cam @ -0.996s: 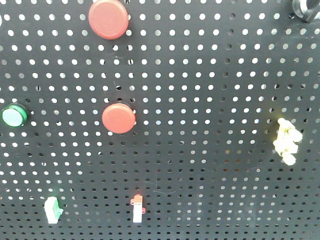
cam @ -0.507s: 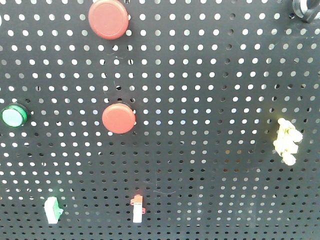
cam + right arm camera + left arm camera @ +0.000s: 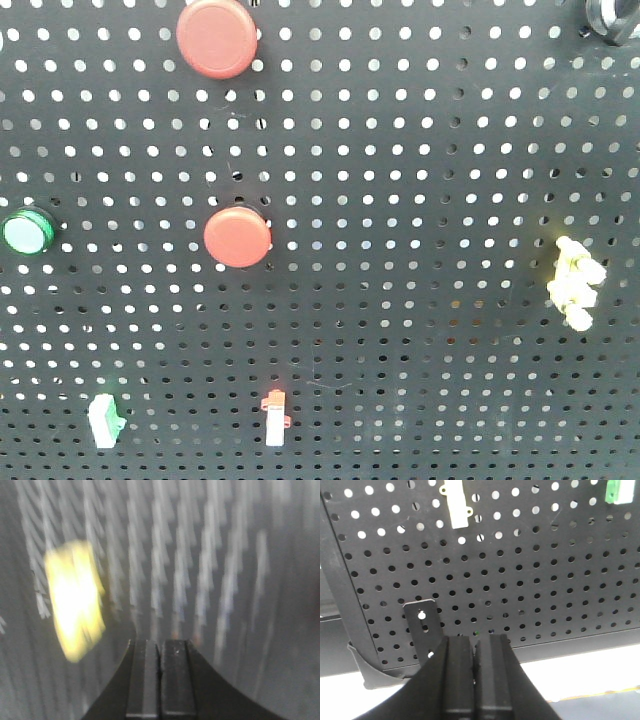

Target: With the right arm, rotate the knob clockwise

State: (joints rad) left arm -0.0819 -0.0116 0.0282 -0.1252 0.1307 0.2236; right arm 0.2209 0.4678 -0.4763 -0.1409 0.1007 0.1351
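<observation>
Nearest in the left wrist view: left claw (image 3: pixel 475 680), pressed together, with nothing in it. Just past it, a black bracket (image 3: pixel 422 622) at the low edge of the black board full of holes (image 3: pixel 530 580). Higher up that board, a white part (image 3: pixel 456 502) and a green part (image 3: pixel 619 491).

Nearest in the right wrist view: right claw (image 3: pixel 160 680), pressed together too, and held nothing. Past it, all blurry. Showed only a yellow blob (image 3: pixel 75 600) up to the left, on a streaky board.

Farther off, in the front view: upper red button (image 3: pixel 217 38) and, below it, lower red button (image 3: pixel 237 237). Green button (image 3: pixel 25 232) by the left edge. Yellow part (image 3: pixel 575 283) over on the right. Knob (image 3: pixel 608 20) sat in the top right corner, partly cut off by the edge, well apart from the red buttons.
</observation>
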